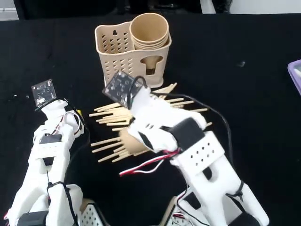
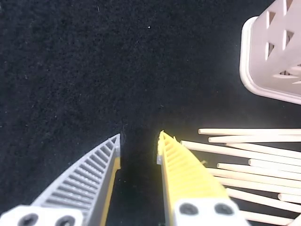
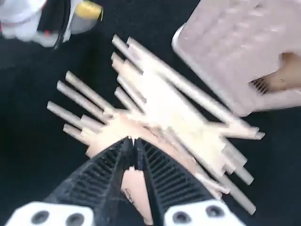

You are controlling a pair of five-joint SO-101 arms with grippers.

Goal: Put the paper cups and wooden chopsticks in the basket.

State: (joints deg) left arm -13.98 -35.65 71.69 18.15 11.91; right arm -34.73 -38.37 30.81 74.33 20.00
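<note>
A beige slotted basket point(image 1: 113, 52) stands at the back with several stacked paper cups point(image 1: 149, 28) in its right compartment. Wooden chopsticks point(image 1: 108, 113) lie in a loose pile in front of it. One paper cup point(image 1: 129, 143) lies on its side among them, partly under my right arm. In the right wrist view my right gripper point(image 3: 133, 141) is shut on this cup point(image 3: 113, 132), with chopsticks point(image 3: 164, 99) under and around it and the basket point(image 3: 235, 52) beyond. My left gripper point(image 2: 139, 139) is open over bare cloth, beside the chopstick ends point(image 2: 244, 150) and short of the basket point(image 2: 263, 70).
The table is covered with black cloth. A purple container edge point(image 1: 295, 73) shows at the far right. The left arm's gripper point(image 3: 47, 19) shows beyond the pile in the right wrist view. Free cloth lies left of the basket and to the right of the pile.
</note>
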